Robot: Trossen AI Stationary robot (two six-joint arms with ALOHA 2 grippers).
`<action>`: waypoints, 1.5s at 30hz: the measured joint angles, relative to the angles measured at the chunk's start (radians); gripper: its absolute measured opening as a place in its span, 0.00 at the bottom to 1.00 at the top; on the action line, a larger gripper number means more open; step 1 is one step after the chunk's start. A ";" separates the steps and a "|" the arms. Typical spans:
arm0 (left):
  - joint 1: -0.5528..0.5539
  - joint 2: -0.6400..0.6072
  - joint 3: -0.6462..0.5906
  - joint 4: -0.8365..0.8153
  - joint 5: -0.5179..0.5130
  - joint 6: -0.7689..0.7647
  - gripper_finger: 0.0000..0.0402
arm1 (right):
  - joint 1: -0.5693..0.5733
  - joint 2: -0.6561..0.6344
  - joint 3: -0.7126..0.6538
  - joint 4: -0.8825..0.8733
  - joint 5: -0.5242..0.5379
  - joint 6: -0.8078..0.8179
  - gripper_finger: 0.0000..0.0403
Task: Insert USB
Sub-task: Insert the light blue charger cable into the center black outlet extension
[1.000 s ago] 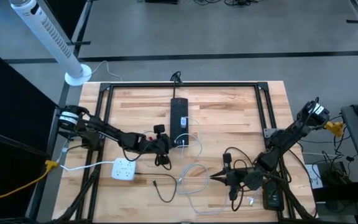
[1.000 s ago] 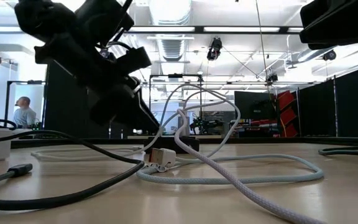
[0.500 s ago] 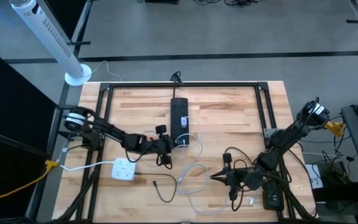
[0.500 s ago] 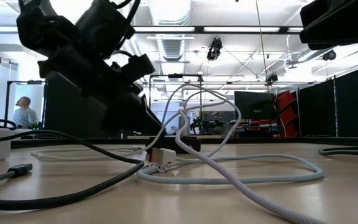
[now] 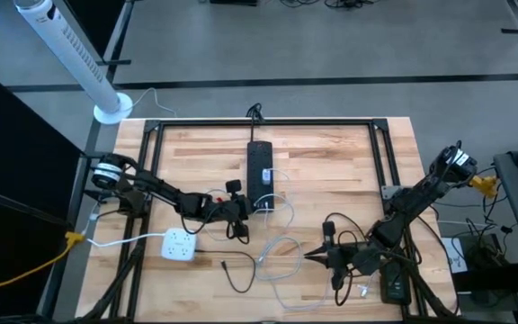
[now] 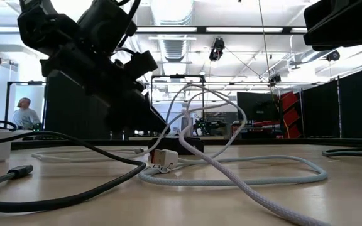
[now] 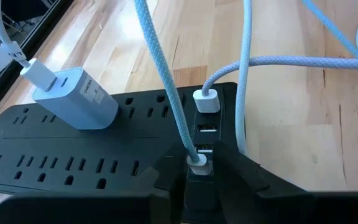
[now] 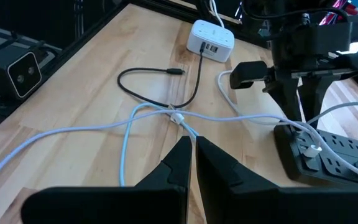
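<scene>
Left hand has shifted slightly since earlier and closed on the USB plug (image 7: 197,163) at the black power strip (image 7: 73,158), white charger (image 7: 73,93) beside it; right hand (image 8: 190,163), pinched together, is idling over tangled cables (image 8: 176,117).

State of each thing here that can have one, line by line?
Left gripper: shut on USB plug, at the black power strip.
Right gripper: shut, empty, above the table.
Second USB plug: seated in the strip.
White charger: plugged into the strip.
</scene>
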 joint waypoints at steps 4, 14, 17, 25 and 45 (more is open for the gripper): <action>0.000 0.000 0.000 -0.001 0.028 -0.016 0.22 | 0.000 0.000 0.000 0.000 0.000 0.000 0.02; 0.001 0.000 0.000 -0.008 0.024 -0.022 0.22 | 0.000 0.000 0.000 0.000 0.000 0.000 0.02; 0.001 0.000 0.000 -0.008 0.018 -0.022 0.16 | 0.000 0.000 0.000 0.000 0.000 0.000 0.02; 0.001 -0.002 0.000 -0.006 0.018 -0.018 0.07 | 0.000 0.000 0.000 0.000 -0.001 0.000 0.02; 0.023 0.063 -0.023 0.042 0.043 -0.083 0.07 | 0.000 0.000 0.000 0.000 -0.001 0.001 0.02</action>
